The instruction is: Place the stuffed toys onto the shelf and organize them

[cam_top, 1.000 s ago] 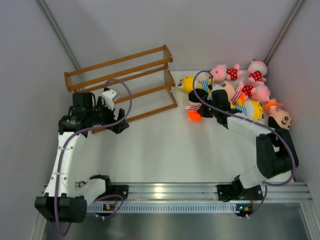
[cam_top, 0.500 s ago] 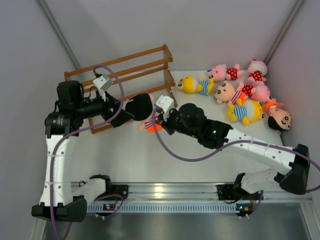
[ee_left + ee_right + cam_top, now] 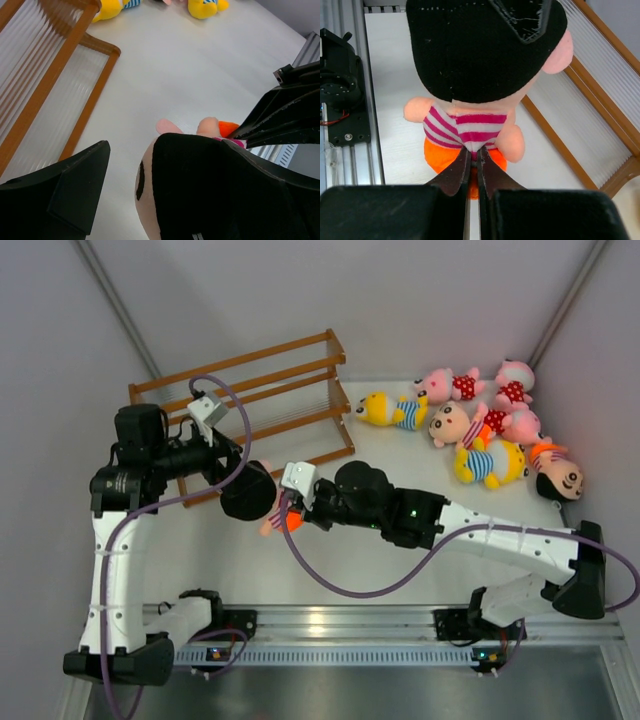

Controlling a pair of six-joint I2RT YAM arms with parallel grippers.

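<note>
White table (image 3: 400, 550), shelf (image 3: 250, 390) at rear. Front of shelf: my left gripper (image 3: 238, 478), spread around a black-haired doll (image 3: 250, 496) at its head; my right gripper (image 3: 474, 162), pinching that doll's shirt hem. Right of shelf: remaining dolls (image 3: 480, 430), heaped.

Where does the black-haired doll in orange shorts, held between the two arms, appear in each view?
Top external: the doll left of centre, near the shelf.
Left wrist: the doll at bottom centre, close up.
Right wrist: the doll at upper centre, from behind.
Shared landmark: the shelf.
</note>
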